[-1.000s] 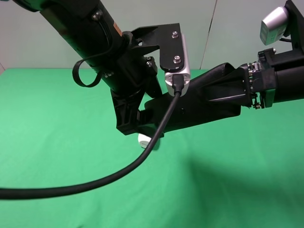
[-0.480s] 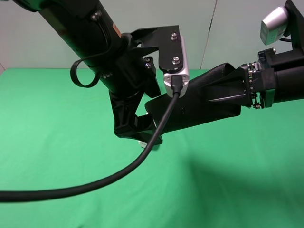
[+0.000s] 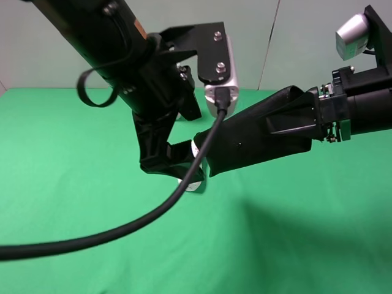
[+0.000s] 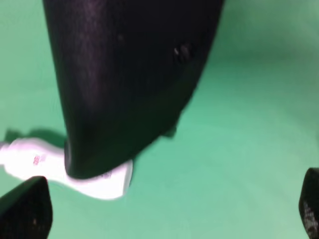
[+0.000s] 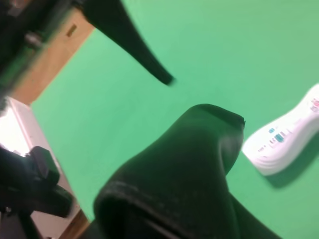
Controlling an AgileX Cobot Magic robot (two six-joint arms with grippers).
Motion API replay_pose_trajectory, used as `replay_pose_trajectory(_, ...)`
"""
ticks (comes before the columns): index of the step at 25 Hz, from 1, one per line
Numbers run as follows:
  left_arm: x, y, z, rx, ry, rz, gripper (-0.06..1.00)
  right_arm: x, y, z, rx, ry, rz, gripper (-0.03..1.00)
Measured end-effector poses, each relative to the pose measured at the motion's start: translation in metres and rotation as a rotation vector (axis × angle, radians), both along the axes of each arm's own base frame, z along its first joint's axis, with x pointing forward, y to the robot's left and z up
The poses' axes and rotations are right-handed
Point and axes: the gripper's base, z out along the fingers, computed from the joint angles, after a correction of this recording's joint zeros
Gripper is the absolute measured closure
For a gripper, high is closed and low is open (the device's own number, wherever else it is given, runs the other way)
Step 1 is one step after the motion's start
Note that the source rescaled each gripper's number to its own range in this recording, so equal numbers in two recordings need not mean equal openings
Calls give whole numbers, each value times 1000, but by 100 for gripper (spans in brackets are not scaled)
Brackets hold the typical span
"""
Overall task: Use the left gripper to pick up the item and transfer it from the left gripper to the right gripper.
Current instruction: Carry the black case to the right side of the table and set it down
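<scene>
The item, a matte black glasses case (image 3: pixel 257 138), hangs above the green table. My right gripper (image 3: pixel 274 122) is shut on its right end, reaching in from the right. The case's free end points left and slightly down. My left gripper (image 3: pixel 174 164) hangs at that free end, open, with the case's tip still between its fingers. In the left wrist view the case (image 4: pixel 129 74) fills the upper part, its tip between the two spread fingertips (image 4: pixel 25 209). In the right wrist view the case (image 5: pixel 184 184) juts out from the hidden jaws.
A white plastic bottle (image 3: pixel 195 185) lies on the green cloth (image 3: pixel 306 233) below the left gripper, and shows as the bottle (image 4: pixel 65 169) and the bottle (image 5: pixel 289 132) in the wrist views. A thick black cable (image 3: pixel 122 229) loops across the front left.
The left gripper opened wide and let go of the case. The case stays in the right gripper.
</scene>
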Motion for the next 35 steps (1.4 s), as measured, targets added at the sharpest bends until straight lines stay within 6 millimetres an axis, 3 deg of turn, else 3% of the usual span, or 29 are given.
replay_pose_trajectory(7,-1,19,11,70,5,105,-6,2,-2,-1,-17,-4,-26,95)
replay_pose_trajectory(12,10,40,10,110,74,242,-6,2,-2,-2,-26,-2,-31,95)
replay_pose_trajectory(16,7,60,16,96,84,318,-6,2,-2,-2,-26,1,-33,95)
replay_pose_trajectory(23,-24,103,16,77,99,426,-6,3,-3,-2,-27,4,-42,95)
replay_pose_trajectory(35,-100,165,19,-120,50,658,-6,3,-3,-2,-23,15,-52,95)
